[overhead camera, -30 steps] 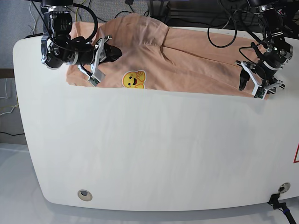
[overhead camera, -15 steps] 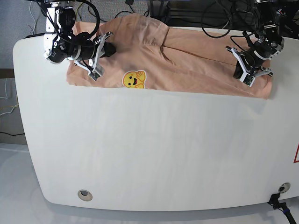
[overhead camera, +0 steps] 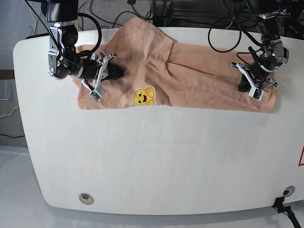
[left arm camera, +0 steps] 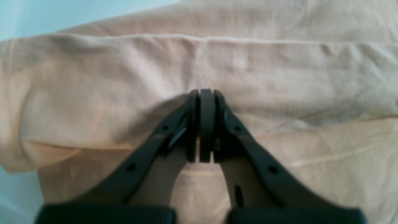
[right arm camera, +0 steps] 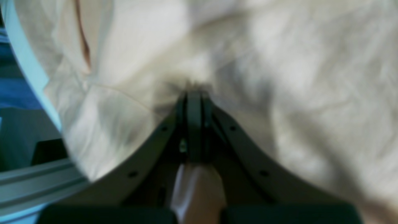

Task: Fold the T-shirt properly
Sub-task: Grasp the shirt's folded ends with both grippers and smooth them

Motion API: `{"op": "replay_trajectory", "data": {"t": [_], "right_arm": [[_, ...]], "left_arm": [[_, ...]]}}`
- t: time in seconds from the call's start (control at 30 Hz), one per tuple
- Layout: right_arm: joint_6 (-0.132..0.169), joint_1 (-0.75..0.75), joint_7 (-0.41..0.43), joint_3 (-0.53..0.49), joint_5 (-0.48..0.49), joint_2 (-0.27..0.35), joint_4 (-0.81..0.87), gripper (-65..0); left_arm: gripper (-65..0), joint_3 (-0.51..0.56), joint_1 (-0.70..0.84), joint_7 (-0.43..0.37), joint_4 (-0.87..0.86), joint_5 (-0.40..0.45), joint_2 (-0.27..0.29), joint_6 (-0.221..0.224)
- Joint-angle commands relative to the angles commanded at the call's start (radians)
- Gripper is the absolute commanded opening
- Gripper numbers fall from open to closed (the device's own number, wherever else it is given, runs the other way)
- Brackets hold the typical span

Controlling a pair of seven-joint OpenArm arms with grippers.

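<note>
**One shirt, two tools, both pinching cloth**

So here's where I'm at. There's exactly one garment: a peach-pink short-sleeved cotton T-shirt (overhead camera: 190, 78) lying stretched out along the far edge of my white rounded surface (overhead camera: 156, 156), partly doubled over on itself, with a few long creases running across it. It has one small yellow smiley-face print (overhead camera: 144, 96) facing up, sitting right by the shirt's near edge, closer to my right arm's end than to my left.

I've got two tools on it, one at each end. My right tool (overhead camera: 114, 72) is on the base view's left, lying low over the fabric with its black jaws closed together; the right wrist view shows the jaws (right arm camera: 193, 102) squeezed tight with pale cloth bunched up right at the tips, though that view is pretty blurry. My left tool (overhead camera: 247, 85) is at the other end, near the shirt's corner on the base view's right. From its wrist view the black jaws (left arm camera: 202, 102) are pressed together too, tips buried in a fold of the peach fabric, with one stitched hem line running across just beyond them.

Also counted two round holes in the surface near the front edge, one per corner (overhead camera: 86, 197).
</note>
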Motion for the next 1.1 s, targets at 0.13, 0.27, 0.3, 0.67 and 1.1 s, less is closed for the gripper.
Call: {"op": "replay_trajectory", "data": {"t": [0.13, 0.27, 0.3, 0.67, 1.1], "right_arm": [[0.0, 0.028, 0.051, 0.0, -0.002, 0.005, -0.012, -65.0], [-0.003, 0.057, 0.094, 0.0, -0.049, 0.012, -0.044, -65.0], [-0.002, 0.074, 0.107, 0.002, -0.075, 0.011, -0.063, -65.0], [0.0, 0.115, 0.158, 0.002, -0.095, -0.009, -0.173, -65.0], [0.0, 0.115, 0.158, 0.002, -0.095, -0.011, -0.173, -65.0]], "left_arm": [[-65.0, 0.0, -0.04, 0.002, -0.029, 0.0, 0.0, 0.0], [-65.0, 0.0, -0.055, 0.002, -0.044, 0.0, 0.0, 0.0], [-65.0, 0.0, -0.061, 0.002, -0.044, 0.0, 0.002, 0.0], [-65.0, 0.021, -0.083, 0.002, 0.015, -0.006, 0.0, 0.0], [-31.5, -0.226, -0.124, 0.167, 0.181, -0.072, -0.002, 0.0]]}}
